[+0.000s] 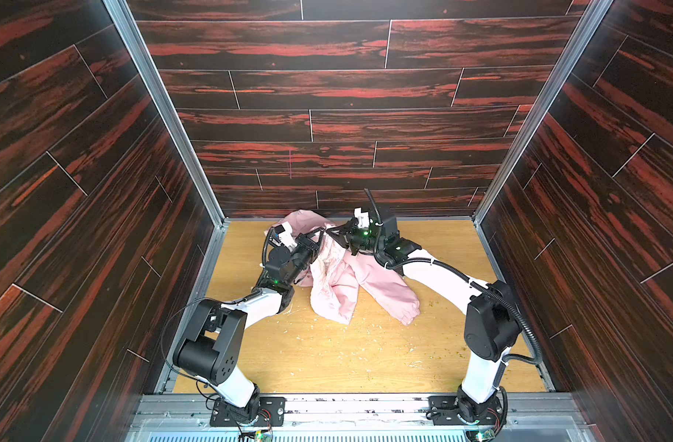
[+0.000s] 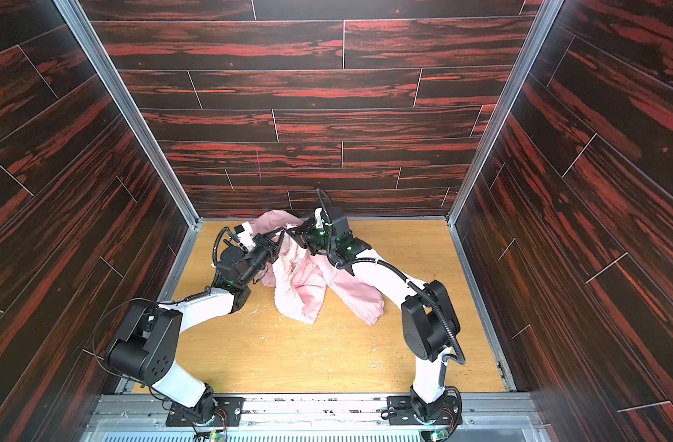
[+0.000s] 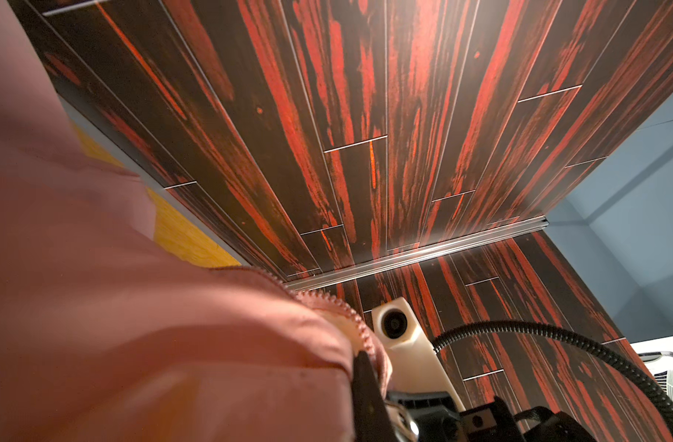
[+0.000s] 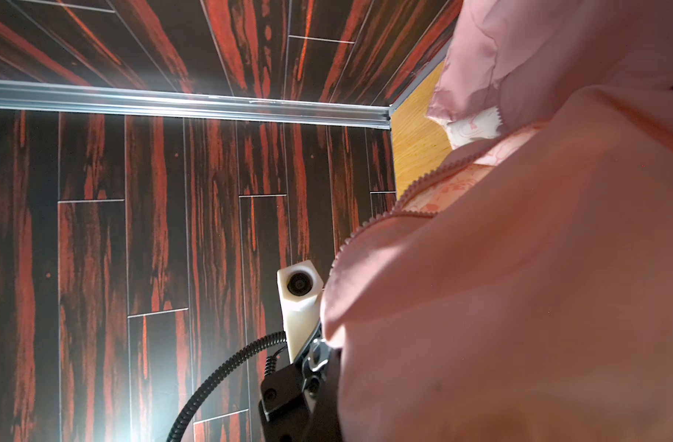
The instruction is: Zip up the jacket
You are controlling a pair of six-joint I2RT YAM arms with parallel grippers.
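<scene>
The light pink jacket [image 1: 342,283] [image 2: 300,283] lies crumpled at the back middle of the wooden table, one sleeve with a gathered cuff [image 1: 405,312] trailing to the front right. In both top views my left gripper [image 1: 321,232] [image 2: 280,232] and right gripper [image 1: 333,232] [image 2: 293,232] meet tip to tip above it, each shut on a raised fold of the jacket. The left wrist view is half filled by pink fabric [image 3: 136,325], with zipper teeth [image 3: 342,310] running to a dark finger [image 3: 365,394]. In the right wrist view, fabric [image 4: 518,306] hides my jaws; open zipper teeth [image 4: 404,195] show the patterned lining.
Dark red wood-grain walls close in the table [image 1: 327,356] on three sides; the back wall [image 1: 327,199] stands just behind the jacket. Aluminium posts [image 1: 197,168] mark the back corners. Pale crumbs [image 1: 369,329] speckle the table. Each wrist view shows the other arm's white camera [image 3: 394,325] [image 4: 299,285].
</scene>
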